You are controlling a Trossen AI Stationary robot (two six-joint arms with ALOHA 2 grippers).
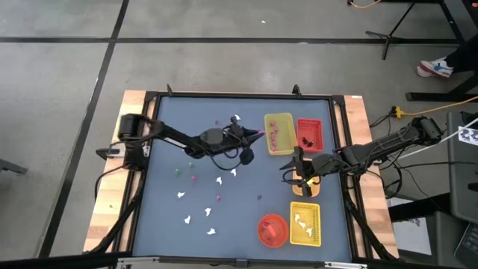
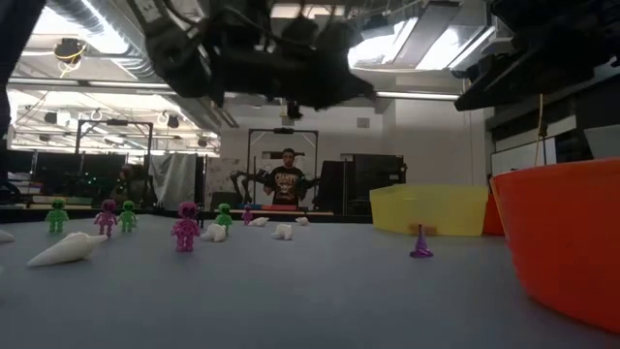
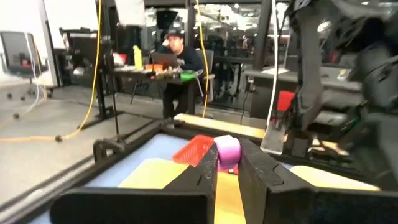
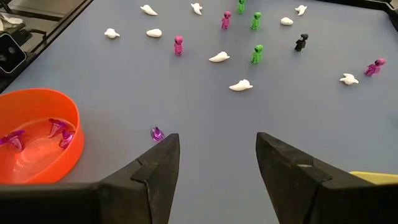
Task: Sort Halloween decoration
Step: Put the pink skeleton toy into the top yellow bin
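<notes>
— Near the tabletop's far edge, the left gripper has its fingers clamped on a small pink plastic figure, above the yellow rectangular tray.

— Centre it over that tray before letting go; the right gripper waits, fingers wide, empty.

Yellow tray beside red tray; orange bowl (near another yellow tray).

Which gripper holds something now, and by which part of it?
The left gripper pinches a small pink figure by its lower part; its rounded top stands above the fingertips. The right gripper is open and holds nothing.
</notes>
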